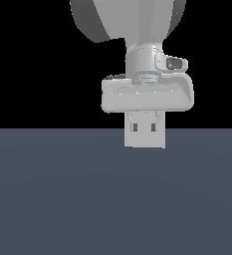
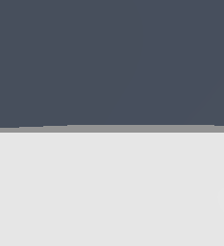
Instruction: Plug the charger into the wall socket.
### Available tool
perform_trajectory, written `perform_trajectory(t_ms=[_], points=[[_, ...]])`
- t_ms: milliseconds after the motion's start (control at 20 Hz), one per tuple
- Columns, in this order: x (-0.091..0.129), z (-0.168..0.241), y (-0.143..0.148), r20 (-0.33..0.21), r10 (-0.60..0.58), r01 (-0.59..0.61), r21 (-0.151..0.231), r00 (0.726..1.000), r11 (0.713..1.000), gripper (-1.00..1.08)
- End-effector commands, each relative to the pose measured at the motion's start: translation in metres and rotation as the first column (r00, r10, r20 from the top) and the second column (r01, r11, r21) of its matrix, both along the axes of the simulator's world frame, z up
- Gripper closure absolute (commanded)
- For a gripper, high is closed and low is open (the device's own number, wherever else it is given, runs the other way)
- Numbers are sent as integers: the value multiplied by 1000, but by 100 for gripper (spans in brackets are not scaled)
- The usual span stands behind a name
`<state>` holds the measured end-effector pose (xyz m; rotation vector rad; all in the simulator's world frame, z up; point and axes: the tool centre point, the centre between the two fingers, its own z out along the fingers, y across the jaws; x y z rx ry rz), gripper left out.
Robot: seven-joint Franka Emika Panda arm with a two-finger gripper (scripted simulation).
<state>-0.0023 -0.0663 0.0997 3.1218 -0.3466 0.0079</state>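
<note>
Black backdrop over a slate-blue counter (image 1: pixel 62 199); the arm's hand (image 1: pixel 144 130) seems clamped around the small light-grey cube charger (image 1: pixel 145 139). Socket visible, but plugging remains.

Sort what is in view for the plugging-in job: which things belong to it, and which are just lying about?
Belong to the job: wall socket, an upright plate with two dark holes; gripper, directly above it in the exterior view. The charger cannot be made out.

Just lying about: only the dark floor; the pale surface close to the wrist camera cannot be identified.
</note>
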Motion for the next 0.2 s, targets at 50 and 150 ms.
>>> perform_trajectory(t_ms=[50,150], points=[[5,0,-1,0,0,0,0,1000,1000,108],[5,0,-1,0,0,0,0,1000,1000,108]])
